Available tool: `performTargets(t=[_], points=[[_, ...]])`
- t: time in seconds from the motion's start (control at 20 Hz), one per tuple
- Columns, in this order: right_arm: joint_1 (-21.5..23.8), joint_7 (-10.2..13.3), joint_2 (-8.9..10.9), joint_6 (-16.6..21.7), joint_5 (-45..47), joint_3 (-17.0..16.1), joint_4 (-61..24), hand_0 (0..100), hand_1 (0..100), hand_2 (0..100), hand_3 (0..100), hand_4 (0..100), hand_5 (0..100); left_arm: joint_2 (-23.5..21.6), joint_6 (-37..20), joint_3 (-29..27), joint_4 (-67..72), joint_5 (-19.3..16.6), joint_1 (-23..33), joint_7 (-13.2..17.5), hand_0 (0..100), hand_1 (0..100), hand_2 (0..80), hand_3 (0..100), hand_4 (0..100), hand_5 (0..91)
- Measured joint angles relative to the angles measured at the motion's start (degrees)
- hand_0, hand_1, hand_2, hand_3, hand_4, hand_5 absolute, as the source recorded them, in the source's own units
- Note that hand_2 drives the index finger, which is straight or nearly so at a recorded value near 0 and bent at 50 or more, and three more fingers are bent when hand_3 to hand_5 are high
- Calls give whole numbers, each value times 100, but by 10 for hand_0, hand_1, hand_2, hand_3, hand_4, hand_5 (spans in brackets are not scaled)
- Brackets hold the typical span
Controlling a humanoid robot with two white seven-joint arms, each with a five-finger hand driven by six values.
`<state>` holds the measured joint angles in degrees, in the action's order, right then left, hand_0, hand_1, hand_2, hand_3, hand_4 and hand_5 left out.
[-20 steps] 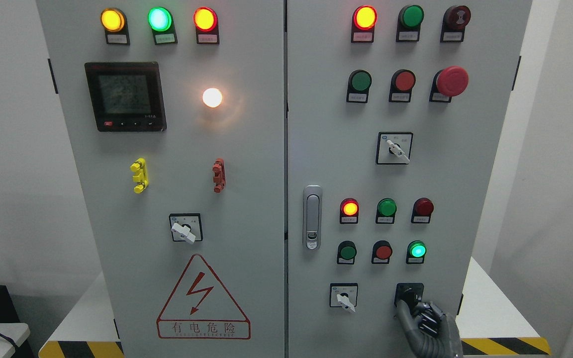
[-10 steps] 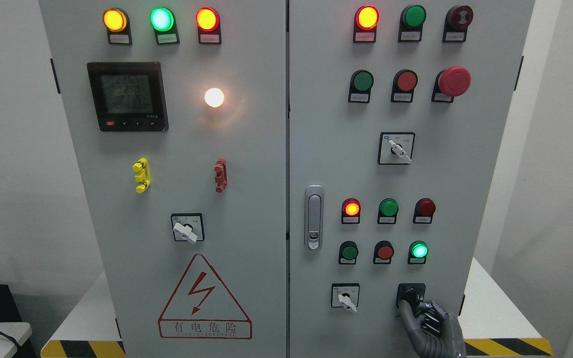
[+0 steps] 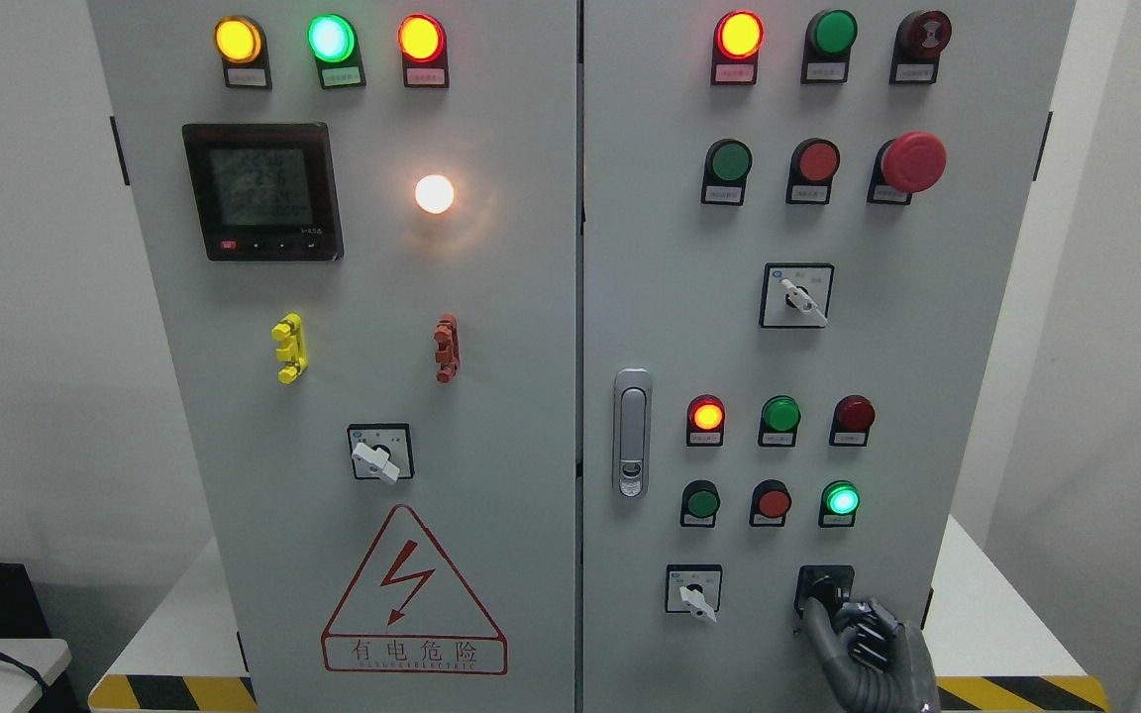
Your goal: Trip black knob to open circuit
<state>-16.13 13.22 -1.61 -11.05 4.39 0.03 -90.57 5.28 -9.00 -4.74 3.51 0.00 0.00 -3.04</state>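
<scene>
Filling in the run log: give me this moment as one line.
right hand | fingers on black knob | cabinet's lower right | green lamp above lit | left hand unseen

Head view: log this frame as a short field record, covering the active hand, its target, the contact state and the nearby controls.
active hand: right hand, entering at lower right
target: black knob, bottom right of the right door
contact: fingers curled on the knob
neighbour control: white selector switch to the knob's left
lamp above knob: green indicator, lit
left hand: not in view
</scene>
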Motion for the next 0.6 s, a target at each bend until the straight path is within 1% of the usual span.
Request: performTargets(t=[0.3,0.6], points=[[0,24,70,172,-67,-3,-1,517,765,614,949,979,982,0,0,0,0,0,0,0,120,389,0,0,0,0],[3,34,108,183,-92,-5,0,516,766,613,949,977,982,0,0,0,0,0,0,0,120,389,0,0,0,0]])
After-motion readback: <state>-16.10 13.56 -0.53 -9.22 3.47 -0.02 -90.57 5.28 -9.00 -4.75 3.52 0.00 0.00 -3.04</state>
